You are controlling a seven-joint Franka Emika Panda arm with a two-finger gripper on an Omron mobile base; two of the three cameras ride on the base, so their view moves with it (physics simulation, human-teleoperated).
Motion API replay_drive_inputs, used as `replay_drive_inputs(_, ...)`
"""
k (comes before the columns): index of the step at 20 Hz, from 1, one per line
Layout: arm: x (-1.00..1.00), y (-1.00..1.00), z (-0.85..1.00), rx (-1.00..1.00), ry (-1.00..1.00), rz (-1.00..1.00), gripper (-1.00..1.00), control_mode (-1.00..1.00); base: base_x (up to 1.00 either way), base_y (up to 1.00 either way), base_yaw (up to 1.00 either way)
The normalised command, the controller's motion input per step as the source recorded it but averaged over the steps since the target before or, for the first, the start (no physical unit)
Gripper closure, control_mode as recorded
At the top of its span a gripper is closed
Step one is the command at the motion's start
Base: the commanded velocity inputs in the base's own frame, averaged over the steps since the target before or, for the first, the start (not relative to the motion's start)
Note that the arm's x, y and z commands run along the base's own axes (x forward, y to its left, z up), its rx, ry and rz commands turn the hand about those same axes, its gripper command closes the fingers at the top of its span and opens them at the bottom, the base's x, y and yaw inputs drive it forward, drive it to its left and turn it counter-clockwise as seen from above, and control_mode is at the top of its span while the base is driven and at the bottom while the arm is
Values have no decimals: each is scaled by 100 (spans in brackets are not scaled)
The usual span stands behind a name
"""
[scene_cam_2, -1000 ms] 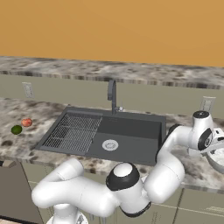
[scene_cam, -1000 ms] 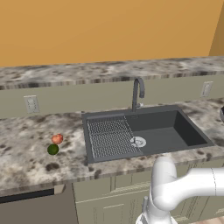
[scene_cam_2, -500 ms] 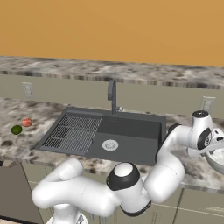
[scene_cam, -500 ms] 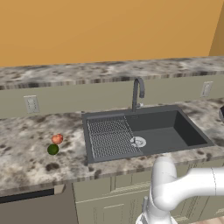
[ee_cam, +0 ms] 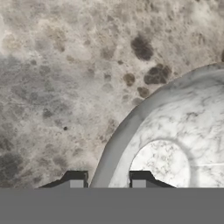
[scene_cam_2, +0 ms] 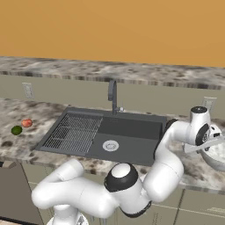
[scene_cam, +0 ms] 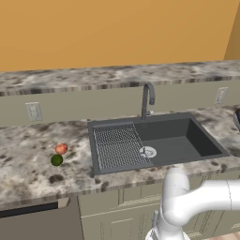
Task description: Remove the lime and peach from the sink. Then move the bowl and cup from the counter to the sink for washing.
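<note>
The silvery-white bowl (ee_cam: pixel 175 144) with its speckled inside is held above the granite counter to the right of the sink (scene_cam_2: pixel 132 129). My gripper (ee_cam: pixel 108 183) straddles its rim, one fingertip outside and one inside, shut on the rim. From the right base camera, the gripper (scene_cam_2: pixel 210 141) sits at the bowl's (scene_cam_2: pixel 217 153) near-left edge. The dark grey sink (scene_cam: pixel 201 140) holds no fruit. The lime (scene_cam: pixel 56 160) and the peach (scene_cam: pixel 61 149) lie together on the counter left of the sink; the lime (scene_cam_2: pixel 16 130) and peach (scene_cam_2: pixel 27 123) also show at far left. The cup is out of view.
The grey curved faucet (scene_cam: pixel 147 98) stands behind the sink's middle, and the ribbed drainer (scene_cam: pixel 117 147) fills the basin's left half. A backsplash wall with outlets (scene_cam: pixel 33 111) runs behind the counter. My arm arches over the counter's front right.
</note>
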Motion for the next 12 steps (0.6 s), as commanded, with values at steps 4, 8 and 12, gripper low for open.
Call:
replay_drive_inputs(4,-5,34,10,2,-1,11,100,-100,0,0,0)
replay_drive_inputs(8,-4,36,12,2,-6,10,100,-100,0,0,0)
replay_drive_inputs(12,-6,41,8,1,-8,11,100,-100,0,0,0)
